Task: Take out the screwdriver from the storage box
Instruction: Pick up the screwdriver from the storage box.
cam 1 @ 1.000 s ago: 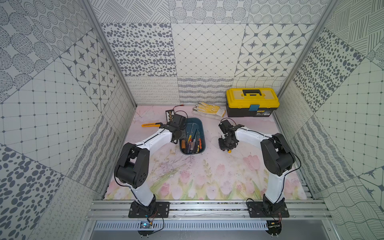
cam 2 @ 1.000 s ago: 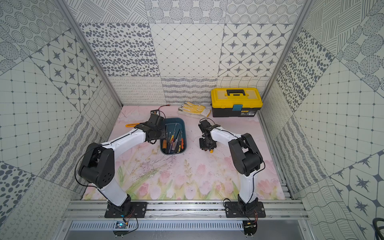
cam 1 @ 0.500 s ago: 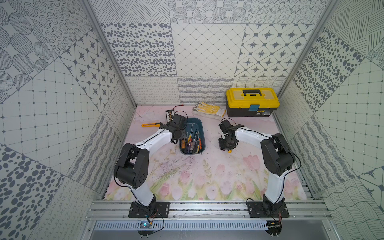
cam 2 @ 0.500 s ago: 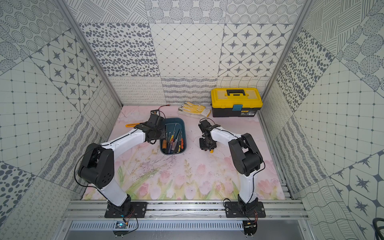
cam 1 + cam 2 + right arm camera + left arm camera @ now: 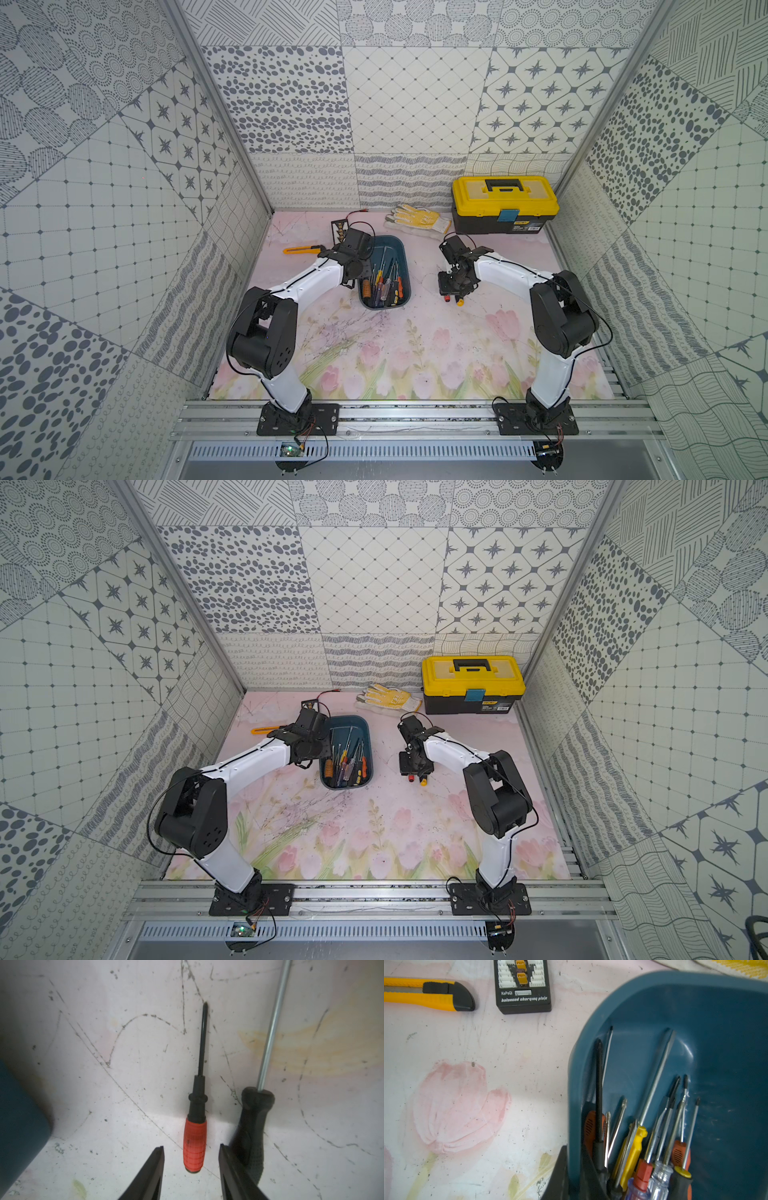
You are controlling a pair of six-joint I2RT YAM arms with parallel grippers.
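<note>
– Right wrist view has a red-handled screwdriver [image 5: 195,1142] lying flat on the mat [image 5: 104,1126], so I'd call one tool out of the storage box [image 5: 392,247]. It sits about three o'clock from the box, counting the back wall as twelve.
– Are you holding it?
– No. My right gripper [image 5: 191,1146] hangs over the handle with its jaws apart, one finger on each side and neither touching, as far as I can see. A black-handled screwdriver [image 5: 252,1126] lies just beside it, close against one finger.
– And the left?
– My left gripper [image 5: 573,1159] is clamped on the box's wall at its nine o'clock side, one finger inside and one outside. I judge it's steadying the tub.
– What's left?
– A clutch of other screwdrivers [image 5: 643,1157] lies in the box, handles bunched at the six o'clock end. If one was enough, only backing off remains. I can't tell how many are wanted.
– Anything in the way?
– Not much. From the box, the gloves [image 5: 417,218] are at one o'clock, the yellow-lidded toolbox [image 5: 505,203] at two, the charging board [image 5: 523,987] at eleven and the utility knife [image 5: 301,249] at ten, all well apart from my work. I'd only mind that black handle crowding my right finger.
</note>
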